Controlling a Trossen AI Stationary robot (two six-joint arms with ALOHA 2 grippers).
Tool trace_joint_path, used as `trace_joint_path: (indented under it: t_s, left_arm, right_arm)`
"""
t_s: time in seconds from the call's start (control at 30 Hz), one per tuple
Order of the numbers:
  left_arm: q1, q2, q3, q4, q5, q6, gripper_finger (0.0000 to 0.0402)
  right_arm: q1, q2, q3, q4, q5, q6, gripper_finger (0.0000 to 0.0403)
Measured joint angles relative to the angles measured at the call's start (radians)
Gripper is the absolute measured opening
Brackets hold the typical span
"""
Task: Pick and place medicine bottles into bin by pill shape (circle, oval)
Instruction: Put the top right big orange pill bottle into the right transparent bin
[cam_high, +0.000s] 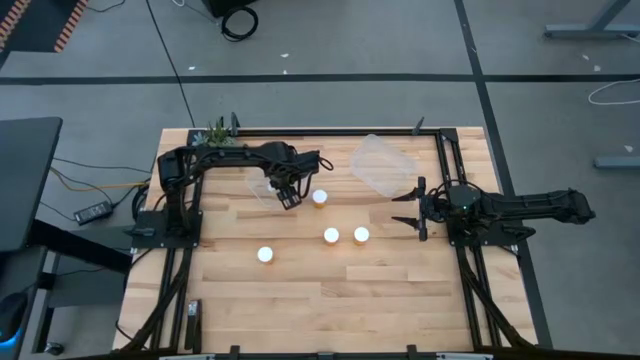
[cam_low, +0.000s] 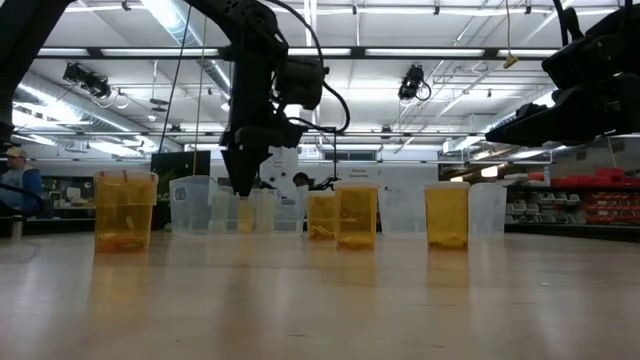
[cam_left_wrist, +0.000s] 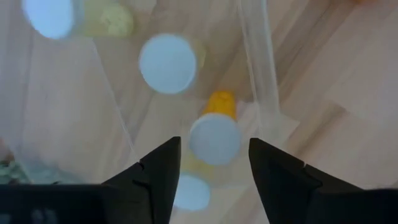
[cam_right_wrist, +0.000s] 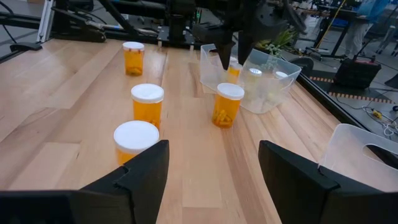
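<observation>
Standing on the wooden surface (cam_high: 350, 290) are four orange medicine bottles (cam_high: 331, 236) with white caps: one toward the left arm's side, two side by side at mid-table, one just beside the clear bin (cam_high: 262, 184). Farther back, the left gripper (cam_high: 289, 194) hangs over that bin's edge, fingers (cam_left_wrist: 158, 180) apart and empty, with more capped bottles (cam_left_wrist: 214, 138) lying inside the bin below. The right gripper (cam_high: 412, 207) waits at the right side near a second clear bin (cam_high: 382, 165), fingers spread.

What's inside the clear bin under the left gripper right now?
The left bin holds several white-capped bottles, one showing an orange body. The left gripper hangs open above them. The pills inside cannot be seen; caps cover them, and the exact count is unclear.
</observation>
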Motion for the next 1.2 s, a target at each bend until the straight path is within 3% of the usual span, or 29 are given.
trace_joint_path:
  t_s: [0.33,0.53,0.7,0.93,1.2]
  left_arm:
    - [-0.043,-0.001,0.183,-0.098,0.003,0.000,0.0196]
    - [-0.131,-0.002,0.227,-0.129,0.171,-0.023,0.0191]
    - [-0.263,-0.001,0.205,-0.126,0.193,-0.081,0.0180]
    - [-0.461,-0.002,0.205,-0.111,0.165,-0.258,0.0172]
    - [-0.645,-0.002,0.205,-0.182,0.017,-0.440,0.0172]
  right_arm:
    - [0.000,0.000,0.000,0.000,0.000,0.000,0.0255]
    - [0.000,0.000,0.000,0.000,0.000,0.000,0.0255]
    - [0.000,0.000,0.000,0.000,0.000,0.000,0.0255]
    - [0.000,0.000,0.000,0.000,0.000,0.000,0.0255]
    - [0.000,0.000,0.000,0.000,0.000,0.000,0.0255]
